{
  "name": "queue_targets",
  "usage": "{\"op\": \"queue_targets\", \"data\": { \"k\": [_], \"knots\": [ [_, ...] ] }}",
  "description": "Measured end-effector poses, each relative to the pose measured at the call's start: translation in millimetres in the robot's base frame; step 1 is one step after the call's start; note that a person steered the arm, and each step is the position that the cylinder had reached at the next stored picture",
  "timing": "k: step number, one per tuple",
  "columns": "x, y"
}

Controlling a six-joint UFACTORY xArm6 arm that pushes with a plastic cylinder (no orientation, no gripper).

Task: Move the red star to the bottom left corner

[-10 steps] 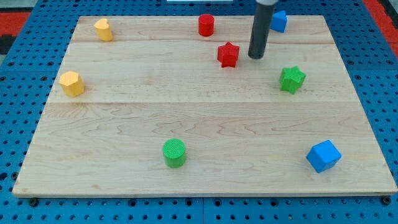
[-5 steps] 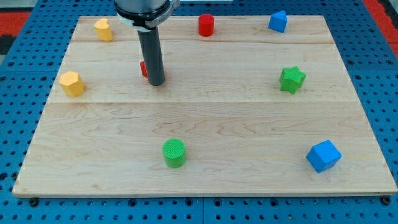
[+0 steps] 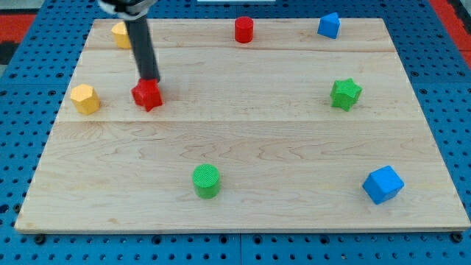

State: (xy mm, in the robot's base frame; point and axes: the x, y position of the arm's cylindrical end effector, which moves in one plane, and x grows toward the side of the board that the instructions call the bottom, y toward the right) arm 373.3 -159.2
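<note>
Blue pegboard frames a pale wooden surface on which eight small blocks are scattered. No pincer is fitted on this arm: it ends in a straight dark rod, so nothing is gripped. The rod's tip stands just behind the red star, on the star's far side, touching it or very nearly so (the contact itself is too fine to make out).

The red star lies in the left half of the surface, somewhat nearer the top edge than the bottom, well apart from the bottom left corner. Near it on the left, close to the left edge, sits a yellow block with a faceted shape. A second yellow block is by the top left corner, partly behind the rod. A red cylinder stands at the top edge, and a blue block near the top right corner. A green star is toward the right edge, a green cylinder toward the bottom edge, and a blue cube near the bottom right corner.
</note>
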Motion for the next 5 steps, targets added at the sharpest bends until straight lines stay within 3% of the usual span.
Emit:
{"op": "queue_targets", "data": {
  "k": [1, 3, 5],
  "knots": [
    [40, -11],
    [49, 43],
    [103, -32]
  ]
}}
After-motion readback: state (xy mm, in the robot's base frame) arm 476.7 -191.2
